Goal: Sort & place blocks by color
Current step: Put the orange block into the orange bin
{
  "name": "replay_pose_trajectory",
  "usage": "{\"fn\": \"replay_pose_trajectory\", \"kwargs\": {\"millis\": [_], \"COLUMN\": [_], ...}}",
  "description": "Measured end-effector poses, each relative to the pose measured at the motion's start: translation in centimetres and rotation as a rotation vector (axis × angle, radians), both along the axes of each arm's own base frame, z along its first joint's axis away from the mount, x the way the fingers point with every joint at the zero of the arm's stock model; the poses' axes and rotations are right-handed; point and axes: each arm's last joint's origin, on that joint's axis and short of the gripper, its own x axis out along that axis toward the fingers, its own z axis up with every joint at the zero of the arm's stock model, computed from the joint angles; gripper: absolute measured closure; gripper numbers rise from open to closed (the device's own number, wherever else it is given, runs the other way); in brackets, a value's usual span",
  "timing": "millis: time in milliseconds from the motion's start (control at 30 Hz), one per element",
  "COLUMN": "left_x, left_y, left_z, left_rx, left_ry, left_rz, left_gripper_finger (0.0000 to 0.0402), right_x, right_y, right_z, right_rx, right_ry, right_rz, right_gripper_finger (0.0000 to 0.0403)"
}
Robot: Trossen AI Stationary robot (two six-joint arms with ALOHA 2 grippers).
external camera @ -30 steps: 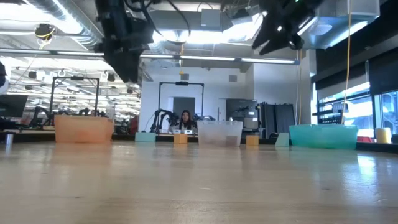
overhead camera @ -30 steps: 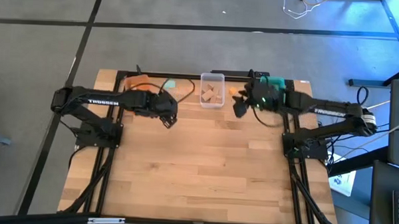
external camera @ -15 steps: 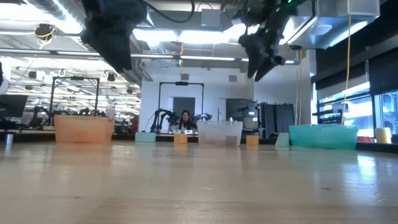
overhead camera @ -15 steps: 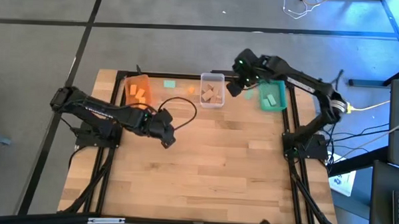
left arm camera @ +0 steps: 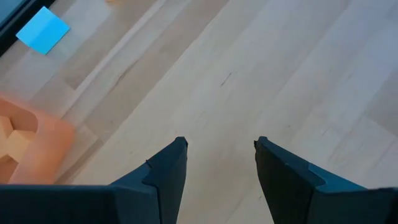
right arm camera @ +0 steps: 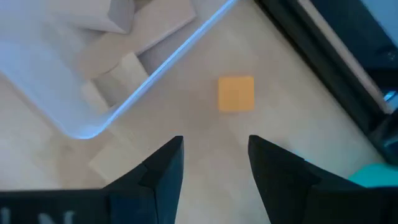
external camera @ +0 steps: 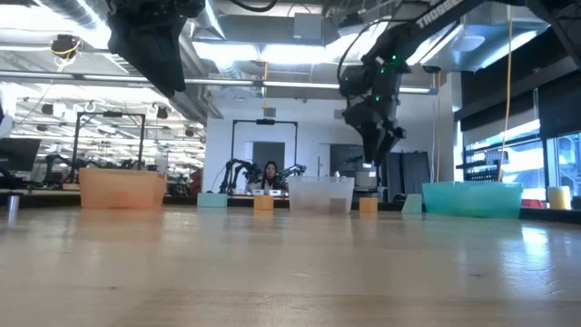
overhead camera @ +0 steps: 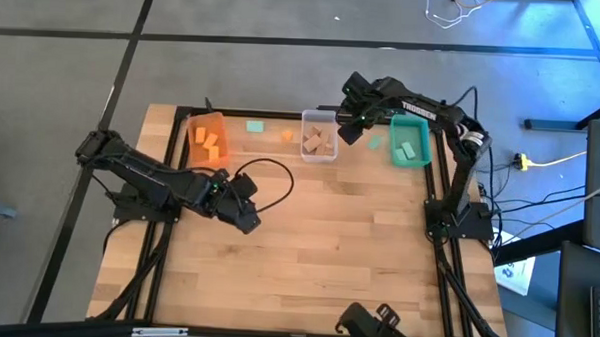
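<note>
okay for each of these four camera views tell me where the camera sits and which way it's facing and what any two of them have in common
High view: overhead, looking down at an angle on the table; both arms show, left gripper and right gripper.
Low view: at tabletop height, facing level across toward the room; both arms hang in from above.
Left wrist view: on the left arm, facing bare tabletop past its open fingers.
Right wrist view: on the right arm, facing down at an orange block beside the clear bin.
Shared: the high and right wrist views both show the clear bin.

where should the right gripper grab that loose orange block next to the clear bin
Take the orange block across its two opposite flat sides, coming straight down from above. It lies flat and square on the table, apart from the clear bin, so the right gripper, with open jaws, likely has room on both sides.
</note>
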Motion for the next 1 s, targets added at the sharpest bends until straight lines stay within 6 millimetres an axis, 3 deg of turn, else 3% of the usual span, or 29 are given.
{"fn": "replay_pose_trajectory", "kwargs": {"millis": [567, 1000], "left_x": [0.0, 0.0], "left_y": [0.0, -0.1], "left_z": [0.0, 0.0], "left_rx": [-0.008, -0.009], "left_ry": [-0.006, -0.004], "left_rz": [0.013, 0.008], "left_gripper_finger": [0.0223, 0.0223], "right_x": [1.4, 0.9], "right_y": [-2.2, -3.2], "right_z": [-4.6, -4.8], "right_rx": [-0.011, -0.071], "right_ry": [0.035, 0.061], "right_rz": [0.096, 0.062], "right_gripper_finger": [0.0222, 0.0222]}}
